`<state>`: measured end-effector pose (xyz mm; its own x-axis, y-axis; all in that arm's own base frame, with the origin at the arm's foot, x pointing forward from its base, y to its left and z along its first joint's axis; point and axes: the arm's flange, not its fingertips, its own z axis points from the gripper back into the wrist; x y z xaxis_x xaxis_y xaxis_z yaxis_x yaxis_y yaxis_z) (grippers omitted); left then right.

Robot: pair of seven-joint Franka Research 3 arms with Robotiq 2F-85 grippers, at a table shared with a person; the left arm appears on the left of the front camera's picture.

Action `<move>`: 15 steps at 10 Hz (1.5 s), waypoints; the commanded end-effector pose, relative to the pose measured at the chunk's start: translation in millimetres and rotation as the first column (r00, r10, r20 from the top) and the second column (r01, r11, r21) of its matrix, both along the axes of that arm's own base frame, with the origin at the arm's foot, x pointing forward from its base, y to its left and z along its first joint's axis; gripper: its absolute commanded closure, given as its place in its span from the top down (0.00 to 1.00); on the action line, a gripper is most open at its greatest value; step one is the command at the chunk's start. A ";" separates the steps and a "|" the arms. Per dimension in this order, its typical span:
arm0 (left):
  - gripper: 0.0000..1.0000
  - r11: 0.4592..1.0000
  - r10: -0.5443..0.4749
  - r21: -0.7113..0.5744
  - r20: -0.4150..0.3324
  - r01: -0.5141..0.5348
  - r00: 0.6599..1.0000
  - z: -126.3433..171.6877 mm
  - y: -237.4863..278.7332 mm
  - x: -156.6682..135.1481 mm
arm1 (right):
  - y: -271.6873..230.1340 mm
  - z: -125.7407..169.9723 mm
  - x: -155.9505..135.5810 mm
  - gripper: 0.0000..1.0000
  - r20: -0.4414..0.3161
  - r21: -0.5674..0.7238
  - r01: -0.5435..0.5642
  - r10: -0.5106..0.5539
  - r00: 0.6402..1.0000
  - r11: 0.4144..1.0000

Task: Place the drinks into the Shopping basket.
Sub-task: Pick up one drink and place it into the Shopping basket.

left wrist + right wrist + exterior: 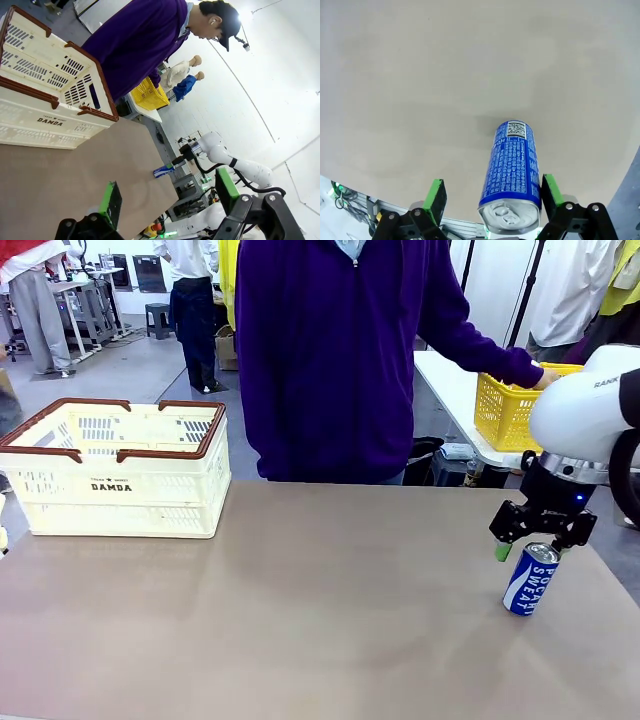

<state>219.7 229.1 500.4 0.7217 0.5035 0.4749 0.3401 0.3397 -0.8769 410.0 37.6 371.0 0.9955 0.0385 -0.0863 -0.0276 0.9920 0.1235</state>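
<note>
One of the drinks, a blue Pocari Sweat can (530, 580), stands on the table at the right. My right gripper (530, 551) hangs just over its top, open, with a green-padded finger on either side. In the right wrist view the blue can (512, 165) sits between the fingers of the right gripper (494, 192), closer to the right-hand pad (549, 189) and untouched by the other. The cream Shopping basket (120, 505) with a brown rim stands at the table's far left. My left gripper (168, 197) is open and holds nothing, looking past the Shopping basket (50, 100) toward the distant blue can (163, 171).
A person in a purple top (330, 350) stands at the far edge, one hand (548, 377) on a yellow mesh basket (505, 410) on a side table. A wide bare stretch of the tan table (300, 610) lies between the can and the crate.
</note>
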 end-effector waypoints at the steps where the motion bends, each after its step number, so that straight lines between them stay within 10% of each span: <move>1: 1.00 1.000 -0.001 -0.009 0.026 0.002 1.000 1.6 0.6 1.1 | 6.8 -0.7 3.9 1.00 0.005 -0.020 0.058 -0.058 0.998 0.998; 3: 1.00 1.000 -0.001 -0.009 0.026 0.002 1.000 1.6 0.6 1.1 | 8.2 0.3 2.2 1.00 -0.009 -0.077 0.064 -0.065 0.998 0.995; 5: 1.00 1.000 -0.001 -0.009 0.026 0.002 1.000 1.6 0.6 1.1 | 8.4 0.5 1.3 0.00 -0.029 -0.086 0.059 -0.061 0.998 0.995; 12: 1.00 1.000 -0.001 -0.009 0.026 0.002 1.000 1.6 0.6 1.1 | -16.3 14.0 -2.7 0.00 -0.111 -0.069 0.121 -0.128 0.986 0.990; 15: 1.00 1.000 -0.001 -0.009 0.026 0.002 1.000 1.6 0.6 1.1 | -44.8 102.9 -24.4 0.00 -0.174 0.023 0.209 -0.202 0.964 0.978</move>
<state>219.8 229.1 500.3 0.7220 0.5034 0.4746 0.3399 0.3394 -0.8771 393.5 -3.8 427.2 0.9621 -0.1175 -0.2460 0.1477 0.9831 0.1082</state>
